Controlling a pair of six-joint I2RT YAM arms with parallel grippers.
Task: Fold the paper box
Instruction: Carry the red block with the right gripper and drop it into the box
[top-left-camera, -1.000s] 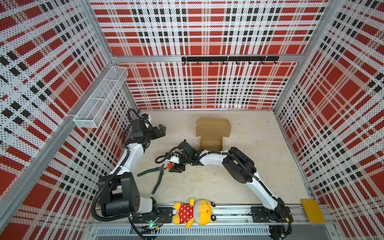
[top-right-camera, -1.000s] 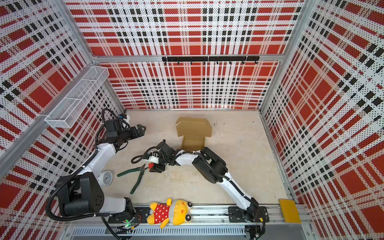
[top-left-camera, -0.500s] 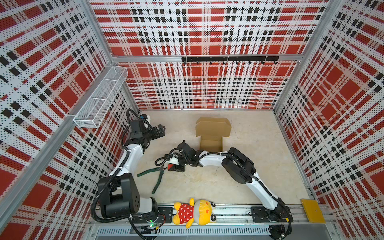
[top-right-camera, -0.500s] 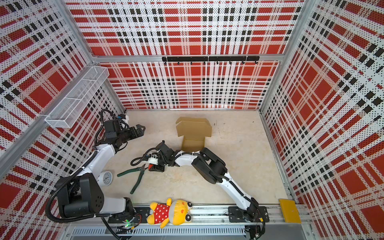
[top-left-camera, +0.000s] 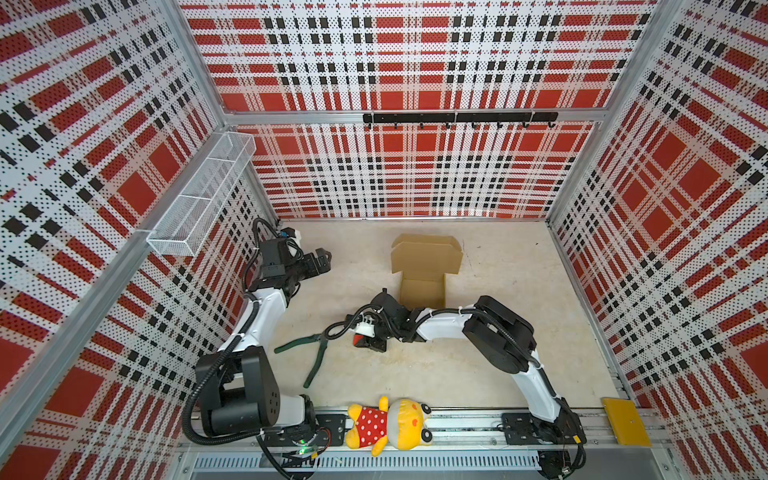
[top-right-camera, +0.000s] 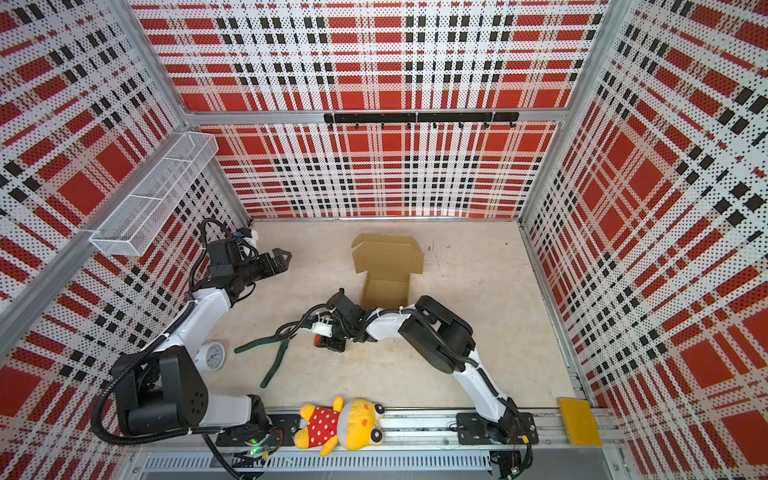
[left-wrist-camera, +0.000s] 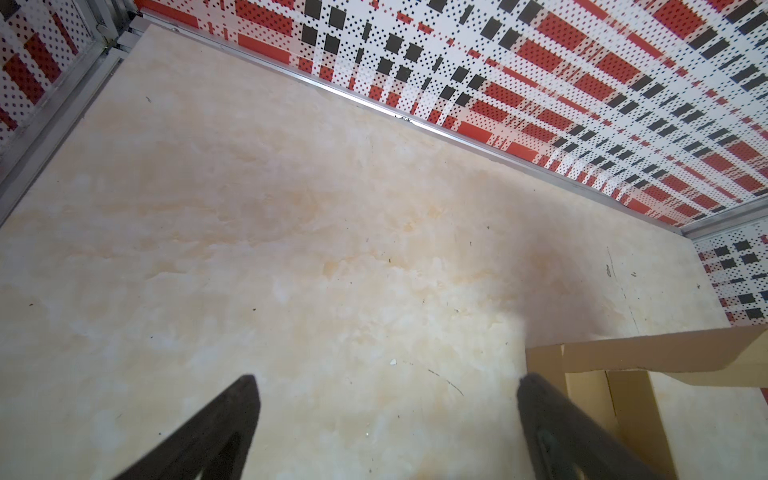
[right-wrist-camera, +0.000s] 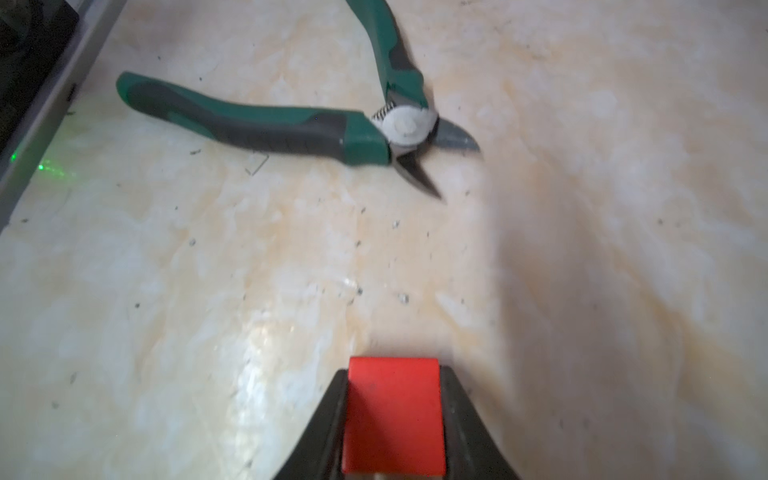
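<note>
1. Right jaws have drawn in over the last second. The right gripper (right-wrist-camera: 392, 374) now pinches a red block (right-wrist-camera: 392, 411) low over the table (top-left-camera: 498, 291), near the pliers (right-wrist-camera: 257, 124). The wrist has moved a little to the right, away from the pliers. I see no real change in the left arm or the box.
2. The left gripper (left-wrist-camera: 388, 384) hangs spread wide with nothing between its fingers. It is above bare table near the left wall and apart from the box.
3. The box (top-left-camera: 426, 259) sits toward the back middle of the table, just behind the right wrist. Neither gripper touches it.
4. On progress, I judge the fold only partly done. A wide back panel has its flaps raised, and a narrower tray-like part reaches toward the front, but the whole thing lies open and unclosed. Side walls already stand; tuck-in flaps and lid look left to do. The right gripper is busy with the block, which is no part of the fold, so I would need to set that down first.
5. My count:
   - one box
   - one red block
   - one pair of pliers
   - one plush toy (top-left-camera: 388, 428) on the front rail
   - one yellow plate (top-left-camera: 625, 422) at the front right corner
   - one small clock (top-right-camera: 210, 355) by the left arm, seen in a top view
   - one wire basket (top-left-camera: 199, 199) on the left wall
   - two arms
</note>
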